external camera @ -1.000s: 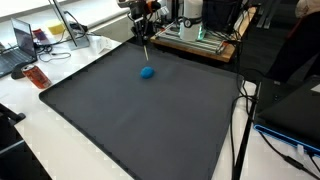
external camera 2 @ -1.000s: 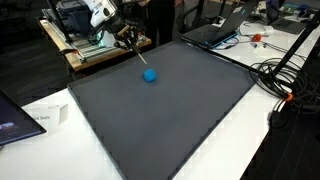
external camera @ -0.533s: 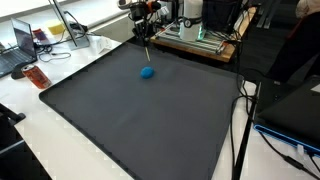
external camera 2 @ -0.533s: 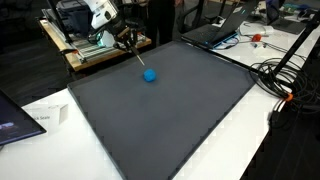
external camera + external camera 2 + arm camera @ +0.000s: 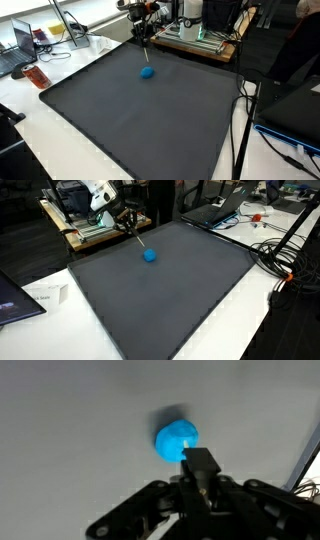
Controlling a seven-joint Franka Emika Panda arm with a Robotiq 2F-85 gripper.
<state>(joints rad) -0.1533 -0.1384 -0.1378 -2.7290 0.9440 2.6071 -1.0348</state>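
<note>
A small blue ball (image 5: 147, 72) lies on a large black mat (image 5: 150, 125) toward its far end; it shows in both exterior views (image 5: 150, 255). My gripper (image 5: 146, 30) hangs above and just behind the ball, shut on a thin rod (image 5: 148, 50) that points down at it. In an exterior view the rod (image 5: 137, 237) slants from the gripper (image 5: 126, 220) toward the ball, its tip just short of it. In the wrist view the ball (image 5: 177, 440) sits just past the rod's pale end (image 5: 199, 463), beyond the jaws (image 5: 200, 482).
A wooden bench with equipment (image 5: 200, 40) stands behind the mat. A laptop (image 5: 18, 45) and a red object (image 5: 36, 76) sit on the white table at one side. Cables (image 5: 285, 255) and another laptop (image 5: 215, 212) lie at the other side.
</note>
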